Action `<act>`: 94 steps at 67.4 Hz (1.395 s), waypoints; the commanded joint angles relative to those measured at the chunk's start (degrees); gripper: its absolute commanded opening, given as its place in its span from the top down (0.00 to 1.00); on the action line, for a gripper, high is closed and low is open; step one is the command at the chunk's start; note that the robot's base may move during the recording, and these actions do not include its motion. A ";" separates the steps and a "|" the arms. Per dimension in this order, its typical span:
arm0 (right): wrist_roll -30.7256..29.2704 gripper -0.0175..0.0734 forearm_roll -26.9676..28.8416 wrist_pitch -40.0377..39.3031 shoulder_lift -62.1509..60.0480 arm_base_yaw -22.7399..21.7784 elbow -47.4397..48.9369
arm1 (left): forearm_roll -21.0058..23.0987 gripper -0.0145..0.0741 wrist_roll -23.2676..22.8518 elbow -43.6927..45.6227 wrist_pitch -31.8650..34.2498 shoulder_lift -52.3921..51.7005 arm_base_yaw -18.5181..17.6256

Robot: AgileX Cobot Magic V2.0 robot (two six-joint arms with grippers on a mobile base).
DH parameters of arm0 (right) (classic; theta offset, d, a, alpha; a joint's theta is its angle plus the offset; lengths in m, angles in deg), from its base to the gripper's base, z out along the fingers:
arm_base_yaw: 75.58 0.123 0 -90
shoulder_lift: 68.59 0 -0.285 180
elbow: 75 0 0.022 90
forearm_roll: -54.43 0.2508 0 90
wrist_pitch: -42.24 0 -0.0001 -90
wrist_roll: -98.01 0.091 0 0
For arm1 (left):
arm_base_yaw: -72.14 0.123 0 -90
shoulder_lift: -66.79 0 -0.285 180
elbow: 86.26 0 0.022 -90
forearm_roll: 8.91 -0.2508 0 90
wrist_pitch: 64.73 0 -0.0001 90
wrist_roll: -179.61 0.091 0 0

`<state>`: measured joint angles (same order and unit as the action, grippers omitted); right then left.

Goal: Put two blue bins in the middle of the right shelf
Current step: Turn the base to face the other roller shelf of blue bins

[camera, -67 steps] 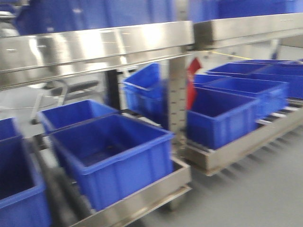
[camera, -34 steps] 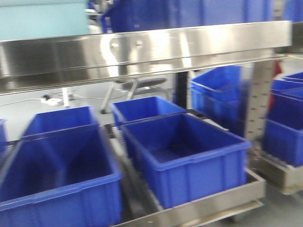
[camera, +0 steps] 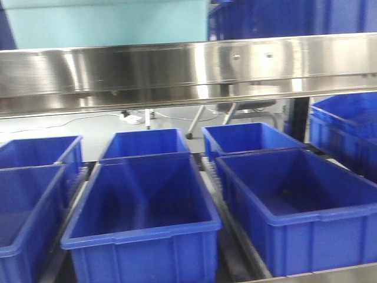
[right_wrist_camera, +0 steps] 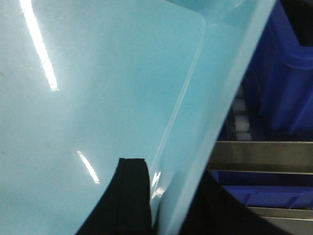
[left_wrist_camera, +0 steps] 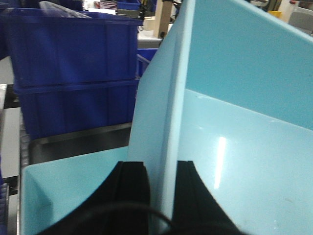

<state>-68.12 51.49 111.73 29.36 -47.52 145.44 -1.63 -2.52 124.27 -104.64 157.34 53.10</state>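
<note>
I hold one light-blue bin (camera: 106,23) with both grippers; it fills the top of the front view, above a wide brushed-steel front rail (camera: 188,68) of a rack tier. I cannot tell whether this tier is the right shelf middle. In the left wrist view my left gripper (left_wrist_camera: 159,166) is shut on an upright wall of the light-blue bin (left_wrist_camera: 234,122), one black finger on each side. My right gripper (right_wrist_camera: 170,167) is shut on the opposite wall of the same bin (right_wrist_camera: 98,73), near its rim.
Several dark blue bins (camera: 141,200) stand open-topped on the lower tier, two deep, with another (camera: 294,200) to the right. More dark blue bins (camera: 283,17) sit above the rail at the top right. Stacked dark blue bins (left_wrist_camera: 73,68) show in the left wrist view.
The front view has swung left: the rack post and the neighbouring rack slid out to the right, and the light-blue bin came into sight at the top.
</note>
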 commanded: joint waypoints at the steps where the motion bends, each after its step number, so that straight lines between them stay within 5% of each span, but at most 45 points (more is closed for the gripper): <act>1: -2.15 0.97 -0.85 0.33 -0.63 -0.17 0.61 | 2.58 0.96 -1.57 0.89 5.52 -0.86 0.00; 94: -2.15 0.97 -0.85 0.33 -0.63 -0.17 0.61 | 2.58 0.96 -1.57 0.89 5.52 -0.86 0.00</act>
<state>-68.01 51.60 111.95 29.36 -47.52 145.44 -1.41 -2.52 124.27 -104.52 157.34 53.10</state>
